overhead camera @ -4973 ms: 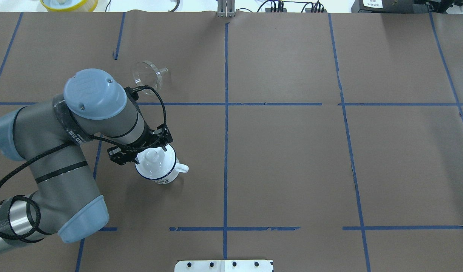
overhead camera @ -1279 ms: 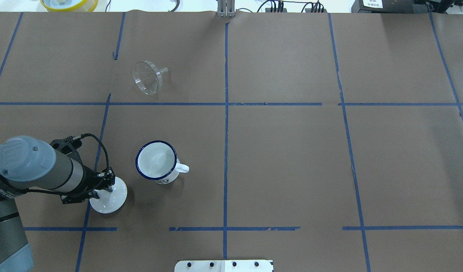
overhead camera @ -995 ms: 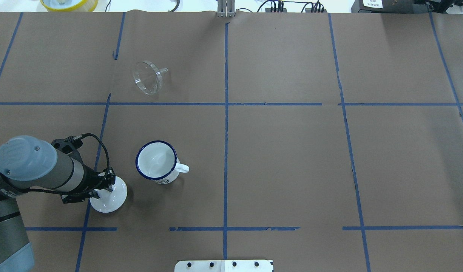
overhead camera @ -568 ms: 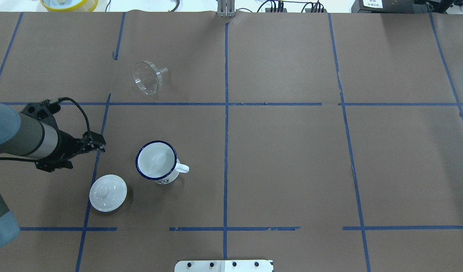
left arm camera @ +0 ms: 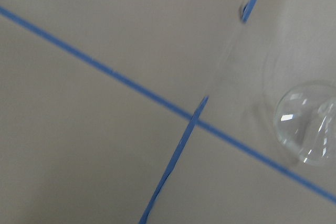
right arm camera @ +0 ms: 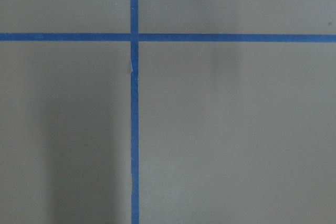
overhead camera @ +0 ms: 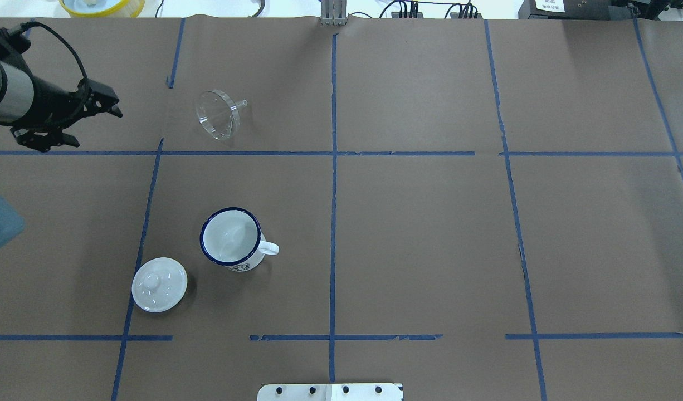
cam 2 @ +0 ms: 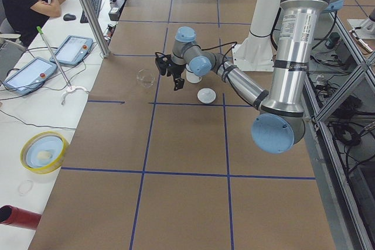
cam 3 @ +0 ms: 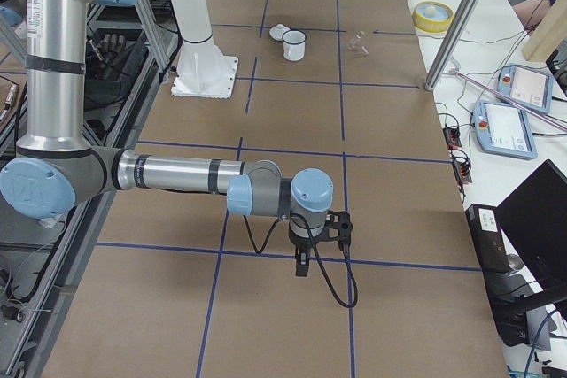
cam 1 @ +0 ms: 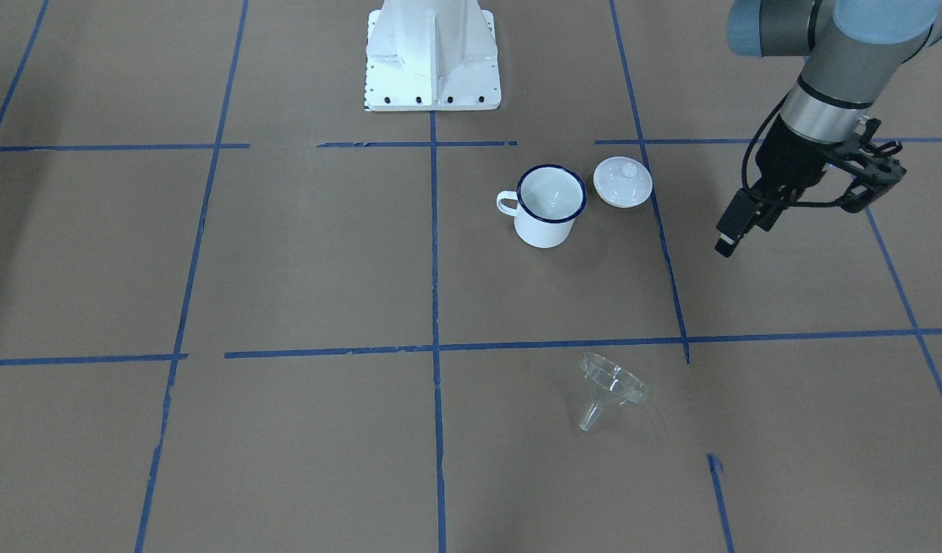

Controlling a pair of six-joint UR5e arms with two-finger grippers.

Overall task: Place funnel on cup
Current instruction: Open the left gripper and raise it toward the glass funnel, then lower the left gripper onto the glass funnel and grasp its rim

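Note:
The clear funnel [overhead camera: 218, 114] lies on its side on the brown paper at the far left, stem pointing right; it also shows in the front view [cam 1: 611, 384] and at the right edge of the left wrist view [left arm camera: 310, 124]. The cup [overhead camera: 231, 238], a white mug with a dark blue rim, stands upright and uncovered nearer the robot [cam 1: 549, 206]. My left gripper [overhead camera: 117, 108] hangs above the table to the left of the funnel, open and empty [cam 1: 728, 238]. My right gripper [cam 3: 301, 263] shows only in the right side view, far from both; it is open and empty.
A white knobbed lid [overhead camera: 159, 284] lies on the table just left of the cup [cam 1: 622, 182]. The white robot base plate [overhead camera: 330, 391] sits at the near edge. A yellow bowl [overhead camera: 102, 5] stands beyond the far edge. Blue tape lines grid the paper.
My left gripper set the lid down left of the cup, let go, and travelled away to the far left, level with the funnel. Cup and funnel have not moved.

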